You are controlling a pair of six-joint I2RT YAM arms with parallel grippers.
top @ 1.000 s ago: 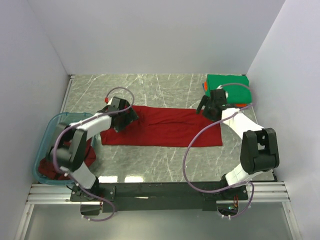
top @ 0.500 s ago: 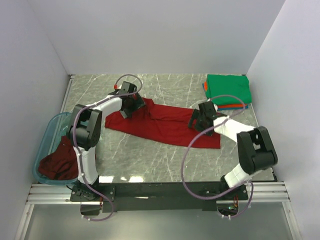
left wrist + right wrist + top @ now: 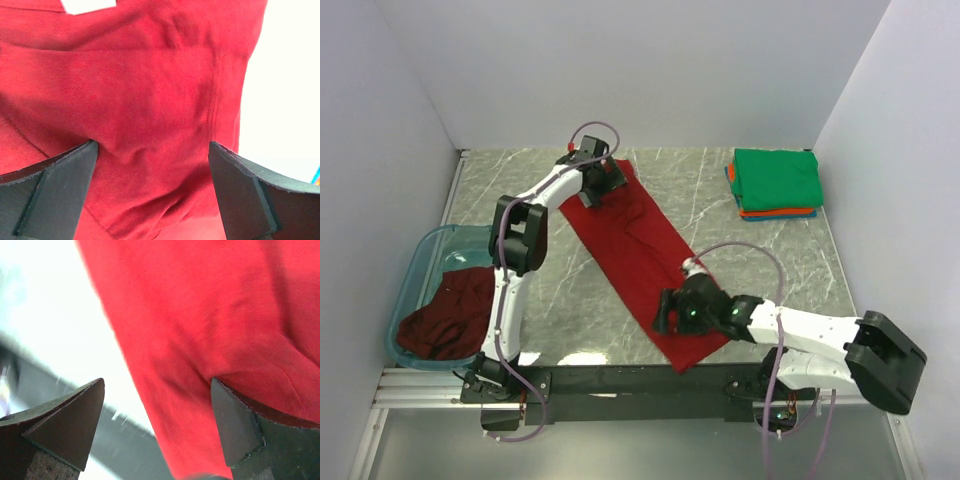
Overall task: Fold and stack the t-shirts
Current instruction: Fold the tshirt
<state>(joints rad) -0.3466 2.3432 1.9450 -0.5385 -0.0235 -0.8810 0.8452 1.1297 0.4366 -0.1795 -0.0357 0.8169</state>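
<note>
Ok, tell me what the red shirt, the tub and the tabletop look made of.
Red shirt: soft matte knit, likely cotton; it creases and shows a stitched seam. Tub: translucent blue plastic, apparently; thin see-through wall. Tabletop: grey, white-veined, glossy like marble or laminate; cannot tell which.

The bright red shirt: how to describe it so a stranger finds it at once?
On the marble table, look between the blue tub at left and the folded stack at far right. The bright red shirt lies as a long diagonal strip, brighter and flatter than the tub's crumpled maroon shirt.
</note>
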